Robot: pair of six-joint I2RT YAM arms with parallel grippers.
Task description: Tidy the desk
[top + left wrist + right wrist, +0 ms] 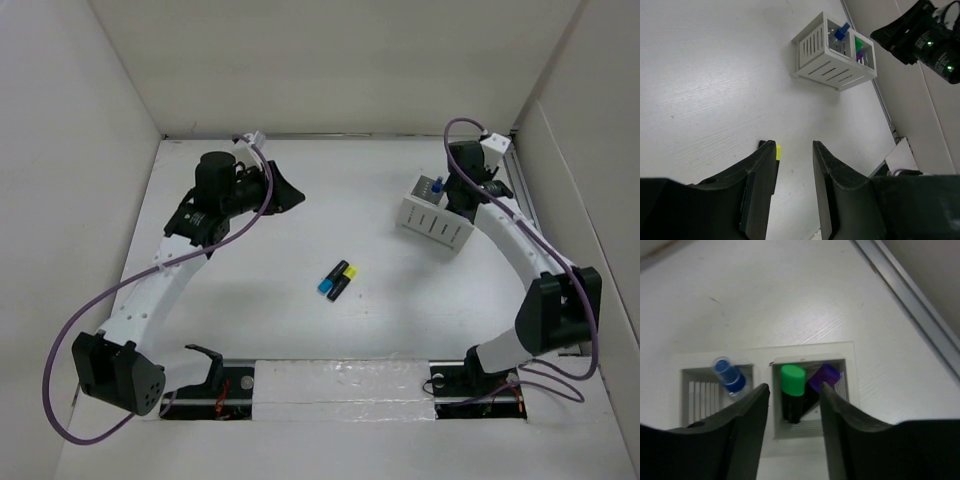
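The white desk (pixel 300 330) carries two highlighters side by side at its middle, one blue-capped (pixel 327 284) and one yellow-capped (pixel 347 272). A white slotted organiser (pixel 436 218) stands at the back right. My right gripper (pixel 794 390) hovers open just above it, with a green-capped highlighter (pixel 792 382) and a purple-capped one (pixel 824 377) standing in the compartment below its jaws. A blue-capped pen (pixel 729 377) is in the neighbouring compartment. My left gripper (pixel 794 150) hangs over the back left of the desk, jaws apart and empty, with the yellow cap (pixel 778 152) peeking past one finger.
White enclosure walls surround the desk on three sides. A metal rail (pixel 522 190) runs along the right edge behind the organiser (pixel 835 55). A glossy strip (pixel 340 385) lies along the near edge between the arm bases.
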